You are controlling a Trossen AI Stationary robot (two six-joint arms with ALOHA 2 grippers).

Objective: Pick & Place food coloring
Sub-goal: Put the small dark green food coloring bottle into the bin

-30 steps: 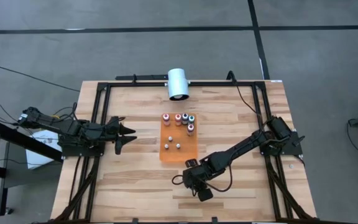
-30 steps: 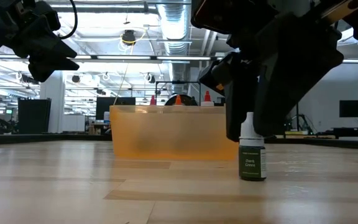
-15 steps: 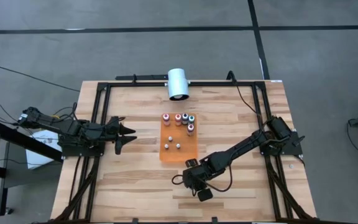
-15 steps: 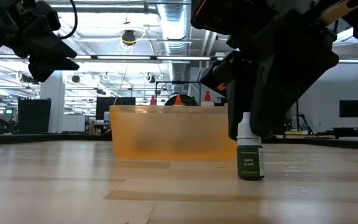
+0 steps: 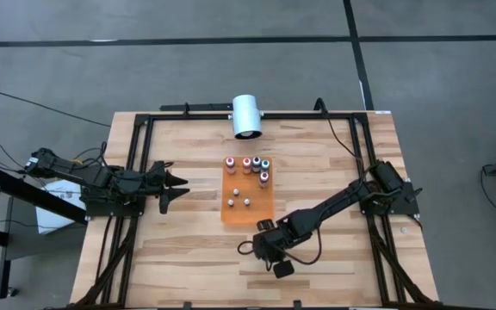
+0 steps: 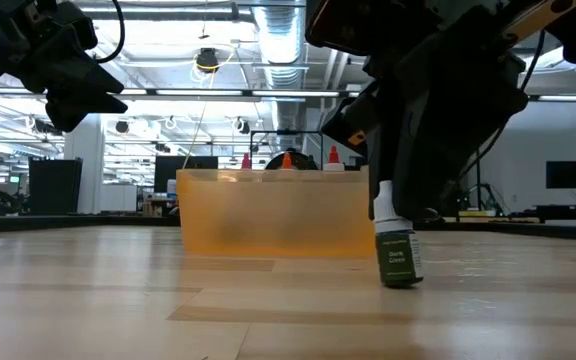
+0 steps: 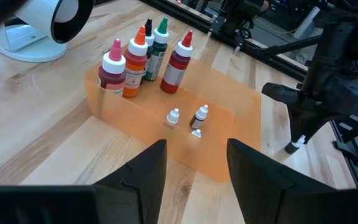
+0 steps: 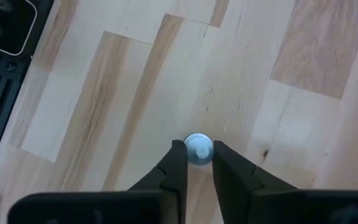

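A small dark green food coloring bottle [image 6: 398,258] with a white cap stands on the wood table, near of the orange tray [image 5: 248,196]. My right gripper [image 8: 198,163] comes down on it and is shut on its top. Several more food coloring bottles [image 7: 143,55] stand on their bases at the tray's far end, and smaller ones [image 7: 199,116] stand mid-tray. My left gripper [image 7: 194,169] hangs open above the table's left part [image 5: 175,183], away from the tray and touching nothing. My right gripper pinches the bottle's white cap [image 8: 198,149] between its two fingertips [image 8: 178,158], one on each side. The fingers come steeply from above, slanting from the table's right. The bottle leans slightly, its base [image 6: 401,282] on the table.
A big white cylinder [image 5: 246,116] lies at the table's far edge behind the tray. A black frame [image 5: 136,172] runs around the table. Bare wood lies near of and left of the tray.
My right gripper's fingers have shut on the green bottle's cap without the hand shifting. The bottle has gone from upright to slightly tilted and slid a little toward the table's left, its base still down.
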